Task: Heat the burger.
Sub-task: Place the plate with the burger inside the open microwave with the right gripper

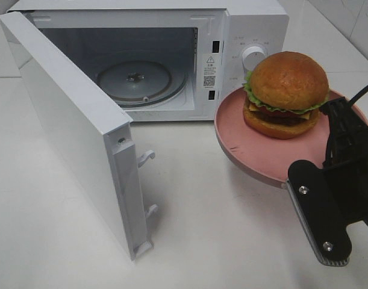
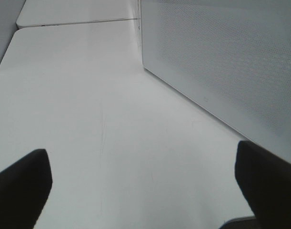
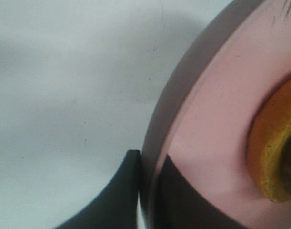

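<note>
The burger [image 1: 286, 93], with a golden bun, green lettuce and a dark patty, sits on a pink plate [image 1: 244, 144]. The plate hangs tilted above the table, just right of the open microwave [image 1: 244, 30]. My right gripper [image 1: 296, 177] is shut on the plate's near rim. The right wrist view shows that gripper [image 3: 147, 191] pinching the plate's rim [image 3: 207, 119], with the burger's bun edge [image 3: 274, 157] close by. My left gripper [image 2: 145, 191] is open and empty, low over the bare table; it does not show in the exterior view.
The microwave's door [image 1: 69, 120] stands swung out to the left, and the glass turntable [image 1: 138, 78] inside is bare. In the left wrist view, a white dotted panel of the microwave [image 2: 221, 62] stands beside the left gripper. White table [image 1: 220, 229] lies in front.
</note>
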`<state>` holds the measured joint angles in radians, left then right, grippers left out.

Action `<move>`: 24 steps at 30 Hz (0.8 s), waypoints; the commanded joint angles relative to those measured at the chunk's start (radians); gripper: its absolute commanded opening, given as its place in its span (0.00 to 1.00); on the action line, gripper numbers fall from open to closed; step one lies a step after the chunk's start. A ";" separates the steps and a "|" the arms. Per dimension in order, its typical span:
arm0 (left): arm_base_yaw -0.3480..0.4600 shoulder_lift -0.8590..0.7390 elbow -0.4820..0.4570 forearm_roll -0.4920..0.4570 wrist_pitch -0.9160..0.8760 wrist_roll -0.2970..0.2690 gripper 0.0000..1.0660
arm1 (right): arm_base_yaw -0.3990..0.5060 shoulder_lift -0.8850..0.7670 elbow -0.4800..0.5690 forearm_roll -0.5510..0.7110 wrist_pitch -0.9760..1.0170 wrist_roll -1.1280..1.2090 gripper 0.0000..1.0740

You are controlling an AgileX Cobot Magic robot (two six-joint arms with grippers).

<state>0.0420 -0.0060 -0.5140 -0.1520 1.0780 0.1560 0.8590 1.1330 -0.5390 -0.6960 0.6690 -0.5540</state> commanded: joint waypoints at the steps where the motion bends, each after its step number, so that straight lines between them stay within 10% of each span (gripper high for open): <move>1: -0.006 -0.011 0.000 -0.004 -0.009 -0.009 0.92 | 0.005 -0.009 0.000 -0.042 -0.055 -0.055 0.00; 24: -0.006 -0.011 0.000 -0.004 -0.009 -0.009 0.92 | -0.118 0.018 -0.011 0.238 -0.243 -0.515 0.00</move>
<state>0.0420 -0.0060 -0.5140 -0.1520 1.0780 0.1560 0.7470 1.1560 -0.5390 -0.4520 0.4970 -1.0290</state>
